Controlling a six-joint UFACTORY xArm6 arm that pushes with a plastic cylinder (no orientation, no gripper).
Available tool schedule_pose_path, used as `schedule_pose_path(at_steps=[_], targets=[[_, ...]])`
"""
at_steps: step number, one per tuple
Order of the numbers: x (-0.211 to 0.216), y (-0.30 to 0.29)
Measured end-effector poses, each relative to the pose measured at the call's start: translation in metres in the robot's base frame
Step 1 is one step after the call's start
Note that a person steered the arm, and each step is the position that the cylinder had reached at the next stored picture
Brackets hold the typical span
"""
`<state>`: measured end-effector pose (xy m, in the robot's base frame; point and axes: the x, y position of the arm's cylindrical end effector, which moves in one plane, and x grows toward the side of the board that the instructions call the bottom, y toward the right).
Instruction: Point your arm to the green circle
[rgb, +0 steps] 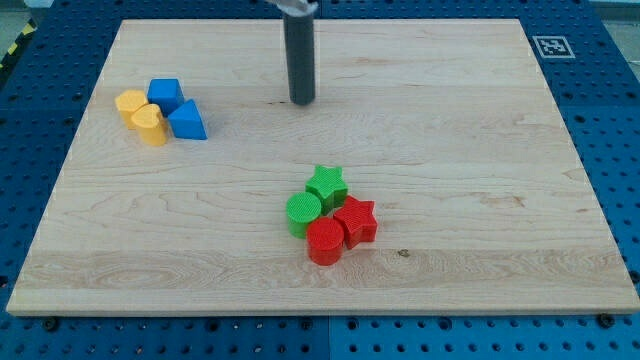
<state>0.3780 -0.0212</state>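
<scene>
The green circle (303, 212) lies a little below the board's middle, at the left of a tight cluster. It touches a green star (327, 186) above it and a red circle (324, 241) below it. A red star (355, 220) sits at the cluster's right. My tip (302, 101) stands on the board near the view's top, almost straight above the green circle and well apart from it. It touches no block.
At the view's upper left sits a second cluster: a yellow hexagon (130, 104), a yellow heart-like block (150, 125), a blue cube (165, 94) and a blue triangle (186, 121). The wooden board (480, 150) rests on a blue pegboard table. A tag marker (551, 45) is at the top right corner.
</scene>
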Motion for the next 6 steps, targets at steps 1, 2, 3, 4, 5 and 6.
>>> schedule_pose_path(at_steps=[1, 2, 3, 4, 5, 6], targets=[[0.067, -0.008], [0.091, -0.059], [0.114, -0.090], [0.165, -0.082], [0.167, -0.080], [0.176, -0.034]])
